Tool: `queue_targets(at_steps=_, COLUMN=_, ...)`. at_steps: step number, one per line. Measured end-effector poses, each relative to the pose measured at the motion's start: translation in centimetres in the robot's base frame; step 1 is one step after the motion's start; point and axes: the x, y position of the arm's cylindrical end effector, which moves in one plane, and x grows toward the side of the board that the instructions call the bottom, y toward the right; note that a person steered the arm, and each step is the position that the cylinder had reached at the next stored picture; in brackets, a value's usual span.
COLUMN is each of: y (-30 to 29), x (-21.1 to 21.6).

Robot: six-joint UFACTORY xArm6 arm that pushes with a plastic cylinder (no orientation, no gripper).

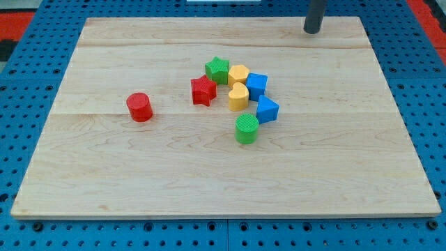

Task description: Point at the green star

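Note:
The green star [217,70] lies near the board's middle, at the top left of a cluster of blocks. It touches a red star [203,90] below it and a yellow block [238,74] to its right. My tip [311,30] is at the view's top right, near the board's top edge, far up and right of the green star and touching no block.
The cluster also holds a yellow heart [238,97], two blue blocks [257,85] [267,109] and a green cylinder [246,129]. A red cylinder [139,107] stands alone at the left. The wooden board [104,174] lies on a blue pegboard.

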Motion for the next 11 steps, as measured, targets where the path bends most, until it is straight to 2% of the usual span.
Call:
queue_targets(at_steps=1, y=-3.6, x=1.7)
queue_targets(at_steps=2, y=-4.0, x=1.9)
queue_targets(at_steps=3, y=-7.7, x=2.2)
queue_targets(at_steps=8, y=-18.2, x=5.0)
queue_targets(at_steps=10, y=-21.5, x=7.1)
queue_targets(at_steps=11, y=-21.2, x=7.8)
